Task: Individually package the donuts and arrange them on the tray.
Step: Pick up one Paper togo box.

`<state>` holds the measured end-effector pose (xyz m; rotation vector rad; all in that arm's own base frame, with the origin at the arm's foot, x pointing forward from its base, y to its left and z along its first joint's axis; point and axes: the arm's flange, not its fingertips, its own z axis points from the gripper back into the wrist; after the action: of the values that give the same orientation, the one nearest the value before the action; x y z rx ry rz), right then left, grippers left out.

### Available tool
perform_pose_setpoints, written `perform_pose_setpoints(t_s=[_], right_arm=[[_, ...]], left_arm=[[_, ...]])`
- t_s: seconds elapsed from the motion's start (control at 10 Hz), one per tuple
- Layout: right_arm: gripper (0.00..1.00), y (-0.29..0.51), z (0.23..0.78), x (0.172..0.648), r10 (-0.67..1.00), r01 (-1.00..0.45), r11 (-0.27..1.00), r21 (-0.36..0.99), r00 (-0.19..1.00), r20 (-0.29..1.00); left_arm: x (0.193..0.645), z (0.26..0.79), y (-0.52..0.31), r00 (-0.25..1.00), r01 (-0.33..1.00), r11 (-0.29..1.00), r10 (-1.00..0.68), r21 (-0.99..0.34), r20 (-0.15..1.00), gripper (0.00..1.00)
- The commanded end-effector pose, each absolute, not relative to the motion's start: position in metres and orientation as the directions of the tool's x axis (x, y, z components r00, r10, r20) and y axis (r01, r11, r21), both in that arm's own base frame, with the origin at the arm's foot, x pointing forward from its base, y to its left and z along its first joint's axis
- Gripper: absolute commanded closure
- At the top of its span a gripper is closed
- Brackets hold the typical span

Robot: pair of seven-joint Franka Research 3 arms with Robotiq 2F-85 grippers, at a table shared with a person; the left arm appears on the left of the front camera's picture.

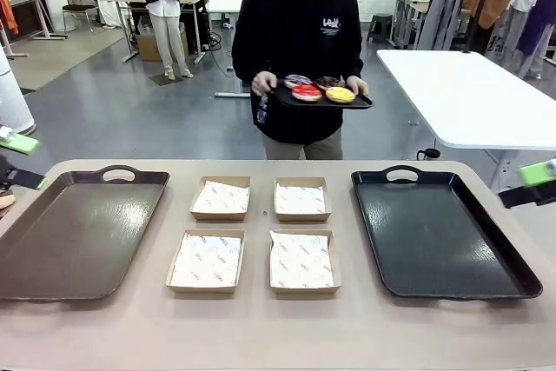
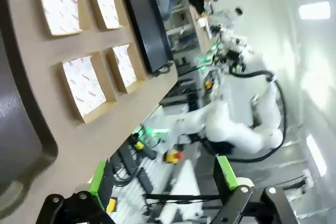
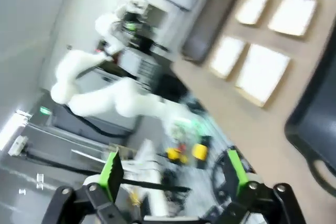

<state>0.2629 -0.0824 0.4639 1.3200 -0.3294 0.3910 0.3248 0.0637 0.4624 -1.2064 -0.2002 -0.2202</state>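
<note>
The task looks to be at its very start, with nothing packaged. At the top centre of the front view a person (image 1: 295,41) stands beyond the table's far edge and holds a small tray (image 1: 367,102) carrying all four donuts (image 1: 306,91), well apart from the robot. A brown tray (image 1: 78,232) lies at the left and a black tray (image 1: 434,241) at the right. Between them sit four paper-lined boxes (image 1: 207,260) in two rows, all unfilled. The left gripper (image 2: 161,179) and right gripper (image 3: 174,174) hang off the table's sides, jaws spread wide with nothing between them. The next move probably calls for the donuts to come within reach. A gripper would then pick one up gently by its rim, sparing the glaze, and set it squarely in a box. The room behind is a wide grey-floored workshop with white tables and other people further back. The table (image 1: 261,327) is a smooth beige top with rounded corners, bare apart from the trays and boxes.
</note>
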Motion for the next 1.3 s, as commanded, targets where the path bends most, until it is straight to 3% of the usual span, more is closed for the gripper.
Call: perform_pose_setpoints(t_s=[0.0,0.4,0.6,0.9,1.0,1.1,1.2], right_arm=[[0.0,-0.107,0.446,0.272,-0.023,-0.344,0.051,0.938,0.938,0.345],[0.0,-0.141,0.413,0.274,-0.03,-0.281,0.071,0.957,0.958,0.284],[0.0,-0.141,0.393,0.283,-0.006,-0.193,0.148,0.97,0.981,0.195],[0.0,-0.134,0.39,0.288,-0.015,-0.147,0.248,0.957,0.988,0.156],[0.0,-0.118,0.404,0.289,-0.029,-0.17,0.362,0.917,0.981,0.193],[0.0,-0.137,0.384,0.291,-0.014,-0.161,0.2,0.967,0.986,0.167],[0.0,-0.137,0.384,0.291,-0.014,-0.161,0.2,0.967,0.986,0.167]], left_arm=[[0.336,0.448,0.083,0.978,0.192,0.301,0.026,-0.934,0.209,0.0],[0.341,0.413,0.135,0.982,0.128,0.195,0.11,-0.972,0.151,0.0],[0.343,0.401,0.145,0.982,0.093,0.209,0.143,-0.974,0.124,0.0],[0.344,0.403,0.149,0.975,0.058,0.336,0.181,-0.94,0.125,0.0],[0.342,0.396,0.151,0.983,0.056,0.242,0.155,-0.969,0.095,0.0],[0.342,0.396,0.151,0.983,0.056,0.242,0.155,-0.969,0.095,0.0],[0.342,0.396,0.151,0.983,0.056,0.242,0.155,-0.969,0.095,0.0]])
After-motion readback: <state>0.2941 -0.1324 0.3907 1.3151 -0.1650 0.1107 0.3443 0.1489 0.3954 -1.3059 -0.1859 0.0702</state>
